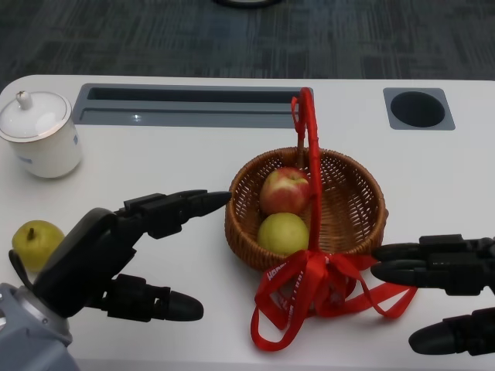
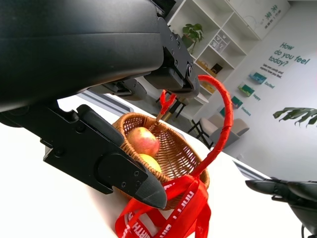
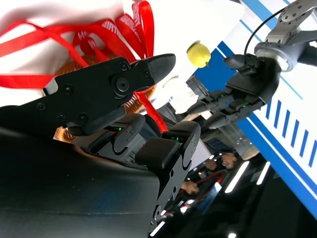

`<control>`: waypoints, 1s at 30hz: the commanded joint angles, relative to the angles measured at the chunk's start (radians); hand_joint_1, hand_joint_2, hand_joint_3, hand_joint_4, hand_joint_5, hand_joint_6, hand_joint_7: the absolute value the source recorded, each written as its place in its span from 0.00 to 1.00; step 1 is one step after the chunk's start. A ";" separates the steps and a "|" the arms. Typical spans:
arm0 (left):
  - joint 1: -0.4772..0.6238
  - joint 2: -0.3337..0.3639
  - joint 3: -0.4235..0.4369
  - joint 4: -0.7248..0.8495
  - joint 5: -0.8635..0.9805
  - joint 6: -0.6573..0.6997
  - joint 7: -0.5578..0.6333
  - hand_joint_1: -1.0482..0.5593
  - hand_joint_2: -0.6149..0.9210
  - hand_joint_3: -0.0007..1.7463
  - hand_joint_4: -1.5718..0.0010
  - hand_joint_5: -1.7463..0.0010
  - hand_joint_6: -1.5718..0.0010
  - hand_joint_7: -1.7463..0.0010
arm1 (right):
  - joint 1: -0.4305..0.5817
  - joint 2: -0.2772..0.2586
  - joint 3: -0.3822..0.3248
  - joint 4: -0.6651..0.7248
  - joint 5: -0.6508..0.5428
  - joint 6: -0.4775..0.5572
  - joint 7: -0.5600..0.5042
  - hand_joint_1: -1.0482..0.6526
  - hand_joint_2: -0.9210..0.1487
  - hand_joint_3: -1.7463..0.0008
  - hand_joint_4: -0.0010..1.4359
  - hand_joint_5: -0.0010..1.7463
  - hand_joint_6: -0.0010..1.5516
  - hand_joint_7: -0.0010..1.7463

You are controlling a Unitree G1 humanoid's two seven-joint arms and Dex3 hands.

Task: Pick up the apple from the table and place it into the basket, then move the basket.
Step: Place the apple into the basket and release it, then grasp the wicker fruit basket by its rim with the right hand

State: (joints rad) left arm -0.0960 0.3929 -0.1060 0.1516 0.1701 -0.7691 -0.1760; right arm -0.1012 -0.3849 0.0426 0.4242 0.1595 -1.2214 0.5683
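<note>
With the red-and-yellow apple [image 1: 285, 189] already lying inside the wicker basket [image 1: 363, 205], beside a yellow-green fruit [image 1: 282, 233], the step in hand was judged to be moving the basket. The basket stood between the two hands, its red-wrapped handle [image 1: 311, 154] arching front to back across the middle, with a red ribbon [image 1: 309, 290] bunched at the near rim.

The left hand [image 1: 131, 251] held nothing; its fingers were spread, the upper ones pointing at the basket's left wall, their tips just short of the weave. The right hand [image 1: 448, 294] was empty too, fingers apart, the upper fingertips close to the basket's near right rim and the ribbon loops.

Both hands looked about equally near, so a two-sided clasp of the walls seemed likely. The handle's top lay beyond and above both.

A pear [image 1: 35, 243] sat behind the left hand, and a lidded white cup [image 1: 40, 133] stood farther back.
</note>
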 commanded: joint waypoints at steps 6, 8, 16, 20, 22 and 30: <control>0.015 -0.003 0.013 0.047 -0.037 -0.053 -0.015 0.29 0.86 0.00 0.67 0.99 0.66 0.99 | -0.174 -0.056 -0.048 0.126 -0.068 -0.088 -0.029 0.31 0.12 1.00 0.48 0.00 0.42 0.00; 0.016 -0.005 0.015 0.050 -0.035 -0.054 -0.014 0.29 0.86 0.00 0.67 0.99 0.66 0.99 | -0.223 -0.064 -0.056 0.170 -0.109 -0.112 -0.040 0.30 0.12 1.00 0.48 0.00 0.42 0.00; 0.021 -0.006 0.019 0.051 -0.032 -0.044 -0.015 0.28 0.85 0.00 0.66 0.99 0.66 0.99 | -0.371 -0.098 -0.088 0.286 -0.324 -0.181 -0.114 0.30 0.14 1.00 0.49 0.00 0.42 0.00; 0.027 -0.004 0.023 0.046 -0.035 -0.040 -0.018 0.29 0.85 0.00 0.66 0.99 0.66 1.00 | -0.460 -0.107 -0.078 0.371 -0.466 -0.191 -0.169 0.30 0.19 1.00 0.49 0.00 0.42 0.00; 0.028 -0.004 0.024 0.046 -0.036 -0.041 -0.019 0.29 0.85 0.00 0.66 0.99 0.66 1.00 | -0.496 -0.104 -0.066 0.410 -0.544 -0.184 -0.213 0.28 0.18 1.00 0.50 0.00 0.43 0.01; 0.040 -0.007 0.030 0.033 -0.042 -0.032 -0.024 0.29 0.86 0.00 0.66 1.00 0.66 1.00 | -0.617 -0.122 0.055 0.496 -0.901 -0.109 -0.497 0.26 0.15 1.00 0.50 0.01 0.44 0.01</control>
State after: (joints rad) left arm -0.0633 0.3816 -0.0880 0.1971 0.1407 -0.8071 -0.1906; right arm -0.6852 -0.4843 0.0739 0.9072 -0.6930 -1.3440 0.1278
